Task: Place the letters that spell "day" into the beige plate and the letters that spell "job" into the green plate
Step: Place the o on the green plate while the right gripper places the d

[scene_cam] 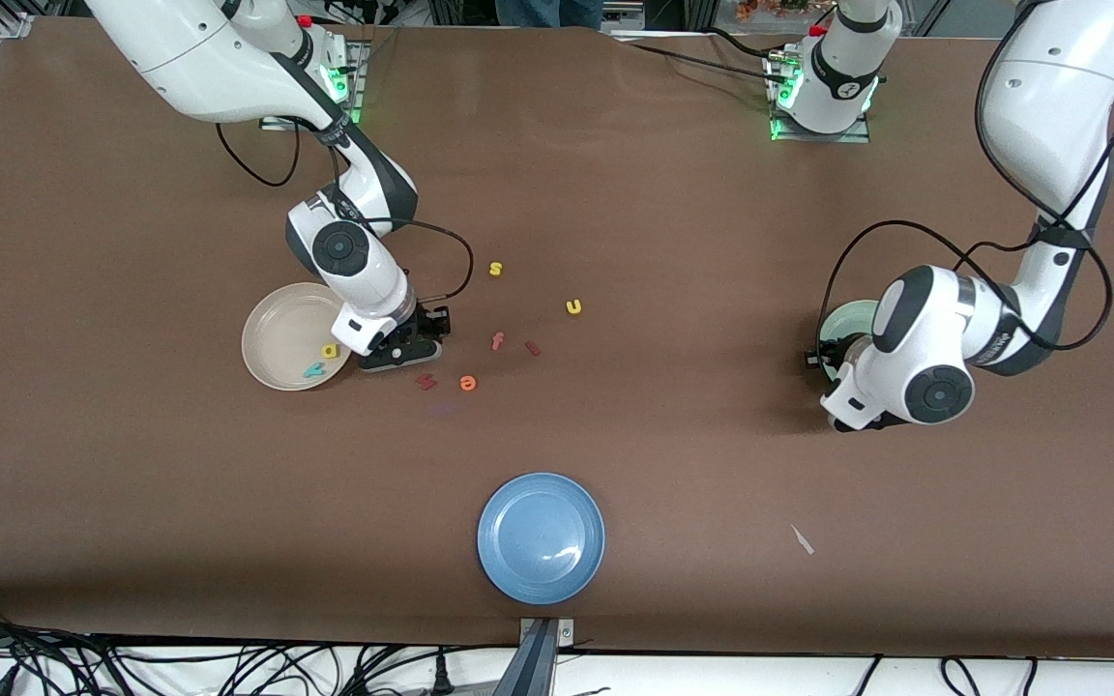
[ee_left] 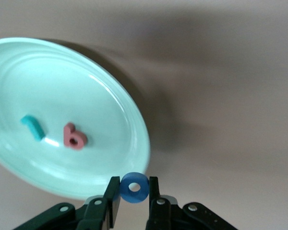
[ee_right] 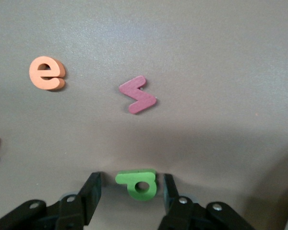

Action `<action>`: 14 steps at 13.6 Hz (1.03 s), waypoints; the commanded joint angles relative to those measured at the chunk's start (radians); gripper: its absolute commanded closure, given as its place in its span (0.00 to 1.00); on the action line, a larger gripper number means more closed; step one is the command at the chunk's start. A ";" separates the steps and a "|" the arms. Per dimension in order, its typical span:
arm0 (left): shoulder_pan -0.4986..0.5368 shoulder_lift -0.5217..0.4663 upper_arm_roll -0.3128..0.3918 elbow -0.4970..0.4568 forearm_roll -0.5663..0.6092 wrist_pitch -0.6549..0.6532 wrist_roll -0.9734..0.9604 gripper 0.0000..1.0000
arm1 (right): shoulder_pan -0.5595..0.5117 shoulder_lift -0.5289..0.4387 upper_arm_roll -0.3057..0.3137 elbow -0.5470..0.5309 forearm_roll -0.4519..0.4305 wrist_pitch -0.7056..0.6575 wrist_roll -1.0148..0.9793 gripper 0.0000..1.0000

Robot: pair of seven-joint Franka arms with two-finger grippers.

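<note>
**Two letters in hand's reach, two ways to fumble them**

Taking the blue plate as the mark throughout.

Farther from the front camera than the blue plate and toward the right arm's end: the beige plate, already carrying the yellow "a" and the teal "y".

A little closer to the blue plate than that: the green "d", flat on the surface. Right pincer down over it, jaws released and straddling it, nothing clenched yet. Sits off-centre, close to one finger with a gap at the other. Likely trouble: one finger arriving first, so the foam twists, slides or pops out. A weak pinch could also shed it on the short hop to the beige plate.

Close by, between the "d" and the blue plate: the maroon zigzag and the orange "e". Risk of a nudge if the pincer drifts.

Farther from the camera than the blue plate and toward the left arm's end: the green plate, holding the teal "j" and the salmon "b".

Left pincer clenched on the blue "o", hanging over that plate's very rim. Let go there, and likely a bounce off the lip onto the surface; better carried further in before opening.
</note>
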 commanded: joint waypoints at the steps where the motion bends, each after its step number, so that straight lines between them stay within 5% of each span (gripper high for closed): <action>1: 0.057 -0.027 -0.016 -0.085 0.054 0.073 0.072 1.00 | -0.005 0.014 -0.001 -0.001 -0.024 0.034 0.003 0.39; 5: 0.100 -0.019 -0.016 -0.095 0.067 0.076 0.138 0.94 | -0.005 0.014 -0.006 -0.001 -0.025 0.034 0.003 0.44; 6: 0.100 -0.016 -0.018 -0.096 0.065 0.076 0.137 0.71 | -0.005 0.014 -0.006 -0.001 -0.025 0.034 0.002 0.47; 7: 0.101 -0.016 -0.018 -0.095 0.053 0.076 0.135 0.27 | -0.005 0.014 -0.006 -0.001 -0.025 0.036 0.002 0.51; 8: 0.101 -0.019 -0.018 -0.093 0.048 0.072 0.134 0.00 | -0.005 0.016 -0.006 -0.001 -0.025 0.036 0.002 0.55; 12: 0.097 -0.109 -0.026 -0.063 0.028 0.040 0.134 0.00 | -0.005 0.017 -0.012 -0.001 -0.033 0.034 -0.004 0.66; 14: 0.099 -0.172 -0.035 0.032 -0.069 -0.034 0.135 0.00 | -0.006 -0.010 -0.024 -0.002 -0.033 0.022 -0.047 0.66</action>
